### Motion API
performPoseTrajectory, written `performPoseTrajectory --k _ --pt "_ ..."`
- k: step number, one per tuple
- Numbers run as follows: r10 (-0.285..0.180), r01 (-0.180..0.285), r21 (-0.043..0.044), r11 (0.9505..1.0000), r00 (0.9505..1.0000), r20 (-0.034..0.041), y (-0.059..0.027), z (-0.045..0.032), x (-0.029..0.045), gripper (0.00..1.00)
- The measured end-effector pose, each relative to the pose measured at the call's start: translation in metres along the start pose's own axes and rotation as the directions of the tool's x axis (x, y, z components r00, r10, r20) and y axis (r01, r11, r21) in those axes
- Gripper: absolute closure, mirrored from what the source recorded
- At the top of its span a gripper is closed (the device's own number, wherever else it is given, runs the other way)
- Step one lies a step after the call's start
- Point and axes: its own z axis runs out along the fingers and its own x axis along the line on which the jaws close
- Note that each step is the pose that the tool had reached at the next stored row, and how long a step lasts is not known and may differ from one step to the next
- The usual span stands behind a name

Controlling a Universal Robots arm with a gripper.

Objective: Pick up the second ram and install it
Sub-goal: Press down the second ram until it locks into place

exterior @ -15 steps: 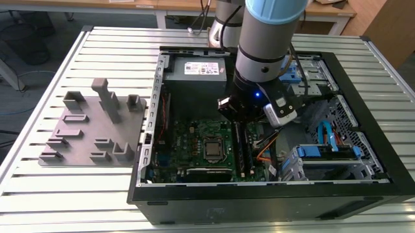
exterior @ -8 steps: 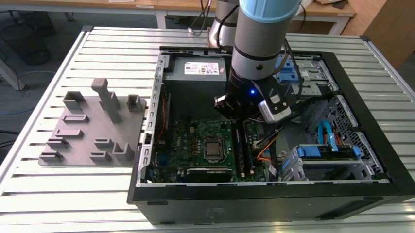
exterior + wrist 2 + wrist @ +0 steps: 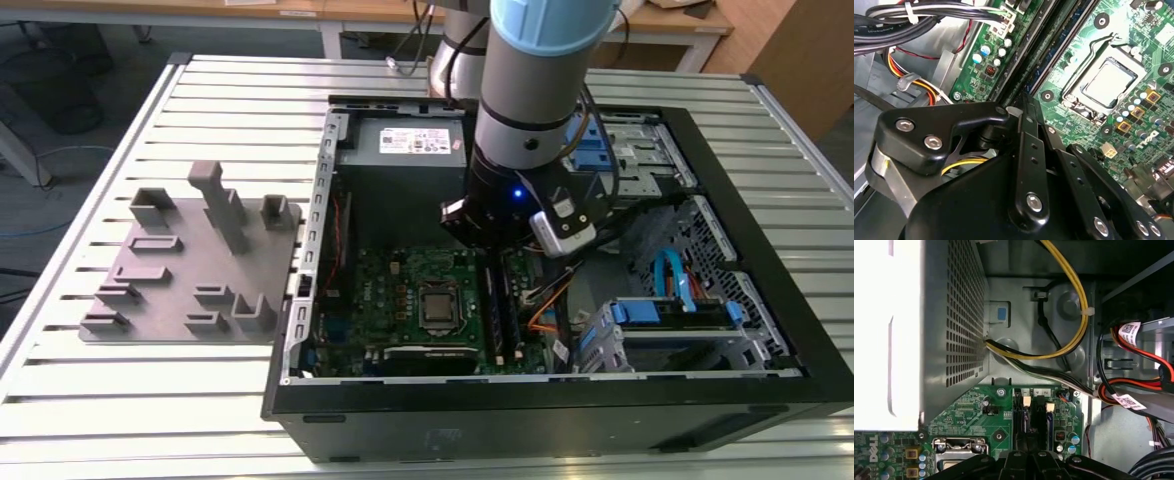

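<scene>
PC case (image 3: 400, 400) open; mobo (image 3: 387, 290) inside; tool (image 3: 1021, 107) over RAM slots (image 3: 1035, 420), grip shut, whether empty unclear.

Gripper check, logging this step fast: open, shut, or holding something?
Gripper: down over the motherboard's RAM slots; shut; whether it holds anything cannot be told.
</scene>
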Motion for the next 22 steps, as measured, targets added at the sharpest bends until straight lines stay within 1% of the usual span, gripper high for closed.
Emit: performPoseTrajectory --k 3,5,6,8,10,12,13,14,16,17,20,22 --pt "0.0 0.0 0.0001 1.0 1.0 0.0 0.0006 0.0031 0.0001 0.9" --pt "0.0 0.0 -0.0004 1.0 1.0 0.0001 0.0007 0.0035 0.0 0.9" --pt "0.0 0.0 -0.0005 1.0 1.0 0.0001 0.0009 0.0027 -0.0001 0.9" --pt "0.0 0.0 -0.0039 1.0 1.0 0.0014 0.0013 -0.0009 -0.0003 0.9" --pt "0.0 0.0 -0.0012 1.0 1.0 0.0008 0.0005 -0.0068 -0.0002 0.9" --pt "0.0 0.0 -0.0009 1.0 1.0 0.0011 -0.0008 -0.0079 -0.0003 0.9" --pt "0.0 0.0 0.0014 1.0 1.0 0.001 -0.0028 -0.008 -0.0003 0.9" --pt "0.0 0.0 0.0064 1.0 1.0 0.0009 -0.0053 -0.0081 -0.0002 0.9" --pt "0.0 0.0 0.0202 0.9998 1.0 0.001 -0.0103 -0.0081 -0.0003 0.9" --pt "-0.001 0.001 0.0254 0.9997 1.0 0.0011 -0.013 -0.008 -0.0003 0.9" --pt "-0.001 0.001 0.0328 0.9995 1.0 0.0009 -0.023 -0.0076 -0.0003 0.9" --pt "-0.001 0.001 0.0337 0.9994 1.0 0.0011 -0.031 -0.0068 -0.0004 0.9"
